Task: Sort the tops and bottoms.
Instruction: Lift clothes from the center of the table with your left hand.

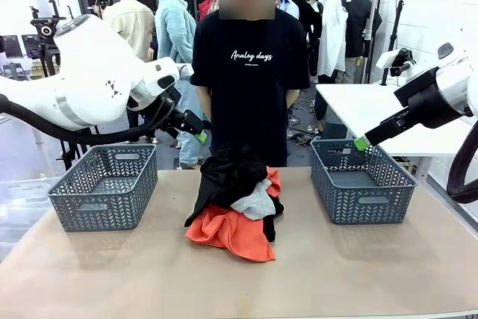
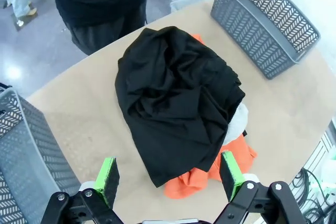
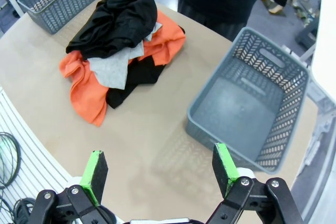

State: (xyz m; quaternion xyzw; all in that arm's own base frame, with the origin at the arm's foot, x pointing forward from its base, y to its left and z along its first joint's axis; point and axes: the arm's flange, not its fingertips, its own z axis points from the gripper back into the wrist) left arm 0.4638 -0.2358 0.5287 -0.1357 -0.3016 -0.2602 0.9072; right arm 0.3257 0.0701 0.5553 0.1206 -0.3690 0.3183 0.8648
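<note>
Orange-red cloth top point(image 1: 228, 233) spills out at the front of the pile at mid-table. I see the light grey cloth top point(image 1: 256, 203) lying on it and the plain black cloth bottoms point(image 1: 228, 173) heaped above and behind. On the tan table point(image 1: 336, 274) a left grey lattice basket point(image 1: 104, 199) and a right grey lattice basket point(image 1: 366, 207) flank the pile, both apart from it. My left gripper point(image 2: 169, 174) hangs over the pile, jaws spread, holding nothing. My right gripper point(image 3: 157, 169), equally released, hangs near the right basket. A person in a black printed T-shirt point(image 1: 250, 72) stands behind the table.
</note>
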